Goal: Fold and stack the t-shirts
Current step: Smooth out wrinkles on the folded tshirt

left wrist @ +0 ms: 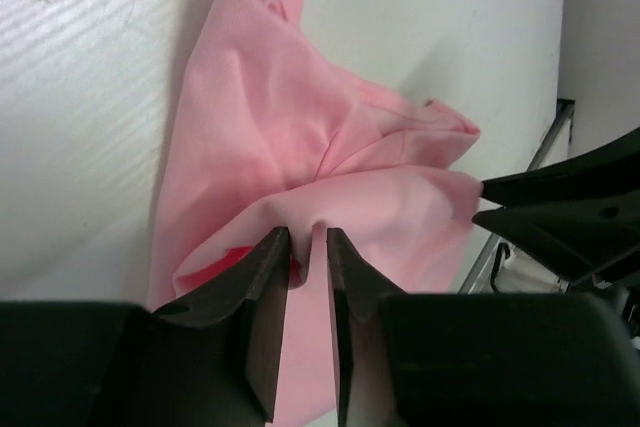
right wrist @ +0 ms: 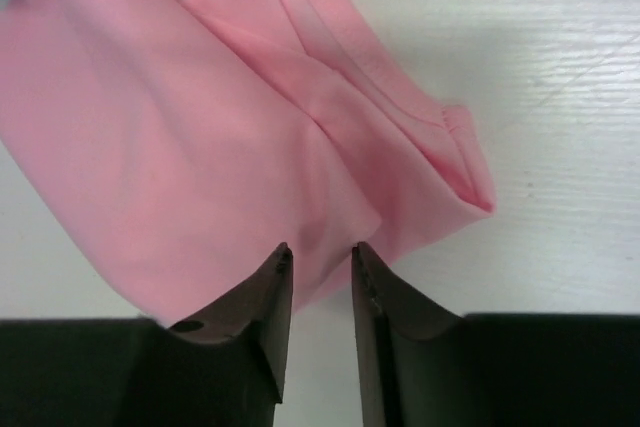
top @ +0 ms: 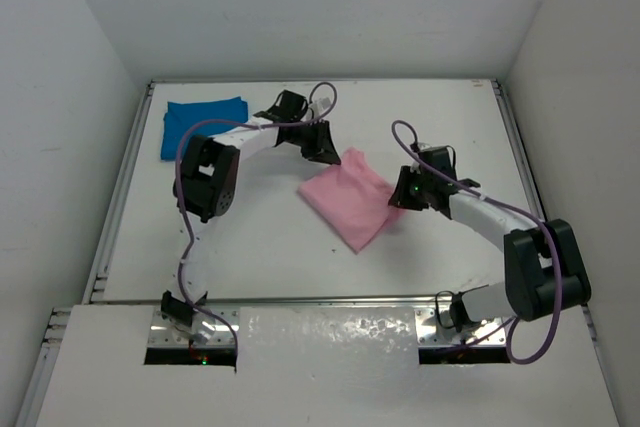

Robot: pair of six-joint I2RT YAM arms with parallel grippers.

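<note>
Folded pink t-shirt (top: 348, 202), left gripper (left wrist: 307, 235) and right gripper (right wrist: 321, 250) barely parted, gripping nothing

Pink t-shirt (top: 347, 195): light pink, folded into a rough rectangle, creased and puckered along one edge. It lies flat and skewed diagonally at the centre of the table (top: 260, 247).
Blue t-shirt (top: 203, 123): bright blue, a small folded rectangle, flat at the table's far left corner, well apart from the pink one.
</note>
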